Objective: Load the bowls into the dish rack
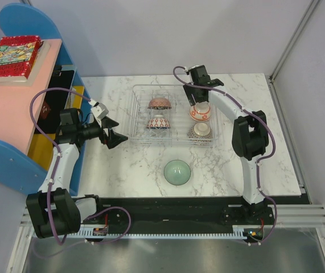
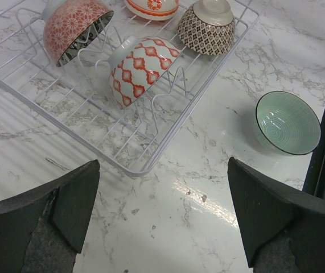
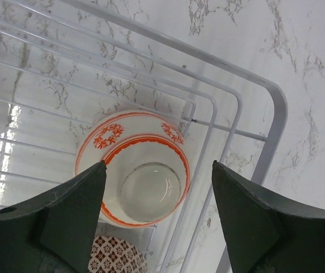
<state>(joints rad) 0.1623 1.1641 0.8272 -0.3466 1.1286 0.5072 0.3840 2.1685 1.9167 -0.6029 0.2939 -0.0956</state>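
Four small bowls already in the pale, see-through rectangular dish rack [image 1: 136, 90], on the far half of the white marble-patterned tabletop [image 1: 122, 170].
- Left column: red floral-patterned bowl [image 1: 159, 103] at the back, tipped on its side against the dividers. Red-and-white diamond-lattice bowl [image 1: 158, 122] just in front, also tipped.
- Right column: white orange-banded bowl [image 1: 200, 112] at the back, foot up. Brown lattice-patterned bowl [image 1: 201, 132] just in front, foot up, close beside it.

Fifth, the plain mint-green bowl [image 1: 177, 172], outside the rack. Stands alone on the tabletop near the rack's front wall, open side up in the left wrist view, touched by nothing.

Right gripper [image 1: 197, 96] directly above the white orange-banded bowl, at the rack's back right corner. Fingers [image 3: 65, 210] spread, one to each side of that bowl, gripping nothing. Contact with the rim: cannot tell from the wrist view.

Left gripper [image 1: 118, 132] beside the rack's left wall, over bare tabletop, pointing toward the rack. Fingers [image 2: 65, 205] spread wide, nothing between them.

Far left, off the table: blue-and-pink shelf unit [image 1: 14, 108], patterned red book [image 1: 11, 57] on top.
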